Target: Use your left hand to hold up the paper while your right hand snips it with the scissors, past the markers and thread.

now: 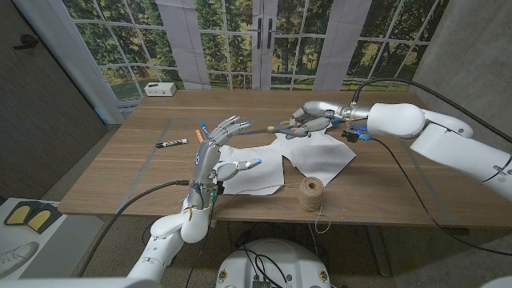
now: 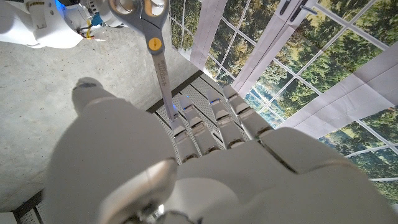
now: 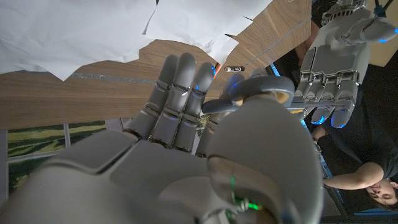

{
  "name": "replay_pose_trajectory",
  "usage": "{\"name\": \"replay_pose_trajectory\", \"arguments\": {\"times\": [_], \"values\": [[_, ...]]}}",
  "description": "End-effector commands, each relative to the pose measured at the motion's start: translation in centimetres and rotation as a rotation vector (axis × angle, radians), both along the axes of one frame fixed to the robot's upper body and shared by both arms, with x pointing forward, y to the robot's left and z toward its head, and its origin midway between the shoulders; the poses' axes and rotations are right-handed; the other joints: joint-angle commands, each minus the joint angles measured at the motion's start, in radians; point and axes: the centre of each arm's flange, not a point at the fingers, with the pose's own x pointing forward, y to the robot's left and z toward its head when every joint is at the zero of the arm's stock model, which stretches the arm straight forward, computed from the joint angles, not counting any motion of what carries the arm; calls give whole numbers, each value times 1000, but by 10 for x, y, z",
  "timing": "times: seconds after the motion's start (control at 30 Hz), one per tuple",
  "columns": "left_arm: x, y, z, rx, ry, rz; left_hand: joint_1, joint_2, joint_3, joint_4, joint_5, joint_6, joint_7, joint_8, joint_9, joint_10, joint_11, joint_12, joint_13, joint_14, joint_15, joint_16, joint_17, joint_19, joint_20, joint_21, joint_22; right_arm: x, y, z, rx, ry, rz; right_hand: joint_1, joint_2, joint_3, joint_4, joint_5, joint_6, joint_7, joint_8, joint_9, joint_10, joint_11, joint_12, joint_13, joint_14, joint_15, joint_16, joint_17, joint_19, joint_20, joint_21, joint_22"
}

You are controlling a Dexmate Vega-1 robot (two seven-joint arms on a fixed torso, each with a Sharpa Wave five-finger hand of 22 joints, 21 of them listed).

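- On the left of the wooden table (image 1: 120, 172) we see a black marker (image 1: 171, 143) lying by itself, with an orange marker (image 1: 199, 130) a little farther in, near our left fingertips.
- Our left hand (image 1: 214, 152) is raised over the near left part of the paper, fingers (image 1: 232, 124) spread apart and pointing away from us; it holds nothing. The thumb reaches out sideways above the sheet.
- The white paper (image 1: 320, 156) lies flat on the table in the middle, its edge jagged. A ball of thread (image 1: 311, 193) stands on the table just in front of it, near the front edge.
- Our right hand (image 1: 314, 118) comes in from the right at the far edge of the paper. Its fingers are closed around the grey handles of the scissors (image 2: 157, 53), and the blades point toward our left hand.
- In the right wrist view a person (image 3: 367, 186) shows at the corner.
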Motion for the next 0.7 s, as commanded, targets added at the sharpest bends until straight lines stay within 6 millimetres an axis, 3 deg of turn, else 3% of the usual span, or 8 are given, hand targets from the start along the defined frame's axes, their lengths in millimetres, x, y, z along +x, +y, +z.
{"name": "replay_pose_trajectory", "arguments": {"times": [0.03,0.13,0.33,0.7], "values": [[-2,11,0,-76,15,-17,-11,2,-2,4,4,-1,-2,-4,2,1,-3,3,-1,-3,-180,4,3,-1,-162,-2,1,22,-21,-6,160,135,31,-7,37,9,27,1,444,263,71,-113,99,-60,27,19,24,-113,20,-9,14,-72,28,-15],[0,10,-2,-72,25,-14,-10,7,-1,3,-1,10,-3,-2,-1,9,-2,3,-1,3,-180,4,3,-2,-162,-2,1,27,-24,-8,210,185,54,-33,40,4,43,-2,468,244,53,-173,116,-53,55,51,42,-111,40,-2,26,-65,45,-30],[3,10,-4,-74,37,-9,-4,14,-1,1,-14,40,-3,1,0,28,-3,2,-2,19,-181,4,3,-2,-162,-2,1,30,-26,-10,229,204,53,-48,44,5,51,-6,468,232,71,-166,97,-54,84,108,43,-111,54,1,26,-64,63,-42],[3,11,-5,-81,43,-14,1,20,0,2,-20,48,-3,-8,-9,45,-2,3,-2,30,-181,4,3,-1,-161,-2,1,35,-32,-12,251,212,31,-55,38,11,48,-10,462,228,83,-184,118,-59,78,80,42,-113,67,-14,18,-65,101,-60]]}}
